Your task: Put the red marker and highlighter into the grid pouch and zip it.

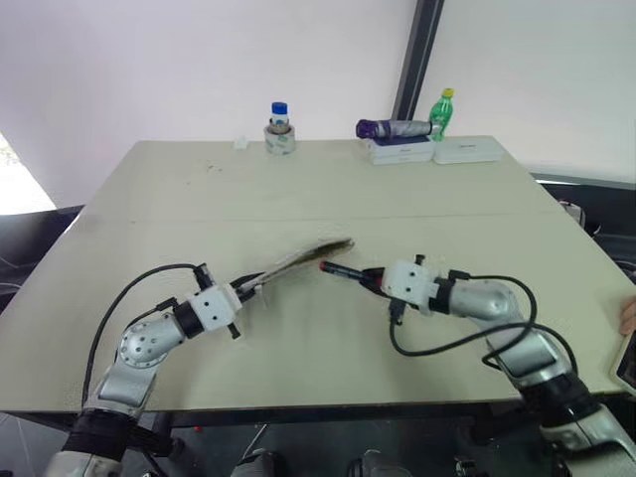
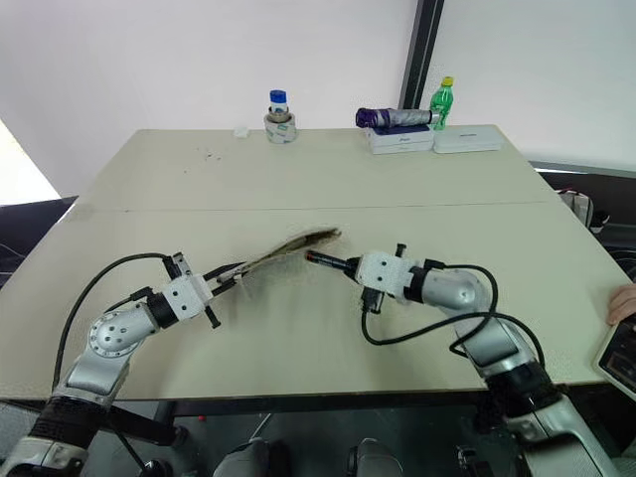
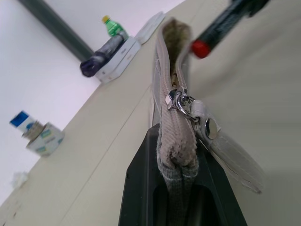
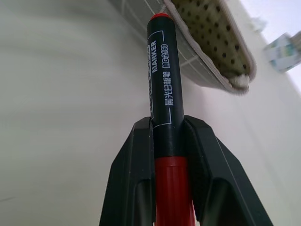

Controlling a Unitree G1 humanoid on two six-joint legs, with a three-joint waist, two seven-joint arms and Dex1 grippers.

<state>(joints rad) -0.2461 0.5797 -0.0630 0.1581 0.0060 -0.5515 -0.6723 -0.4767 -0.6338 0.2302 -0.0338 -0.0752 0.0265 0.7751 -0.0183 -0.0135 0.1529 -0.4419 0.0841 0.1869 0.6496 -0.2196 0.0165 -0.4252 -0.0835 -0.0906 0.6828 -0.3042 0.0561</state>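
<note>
My left gripper (image 1: 245, 288) is shut on one end of the grid pouch (image 1: 310, 253) and holds it lifted off the table. In the left wrist view the pouch (image 3: 171, 80) stands edge-up between the fingers, with its zipper pull (image 3: 181, 100) near the gripper (image 3: 176, 165) and its far mouth gaping open. My right gripper (image 1: 374, 278) is shut on the red marker (image 1: 344, 269). It holds the marker roughly level, pointing at the open mouth, the tip just short of it. The right wrist view shows the black barrel (image 4: 162, 70) beside the pouch's dotted lining (image 4: 211, 33). The highlighter is out of view.
At the table's far edge stand a tape roll with a blue-capped jar (image 1: 279, 134), a folded purple umbrella (image 1: 393, 128) on white boxes (image 1: 399, 151), and a green bottle (image 1: 441, 112). A person's hand (image 1: 628, 316) shows at the right edge.
</note>
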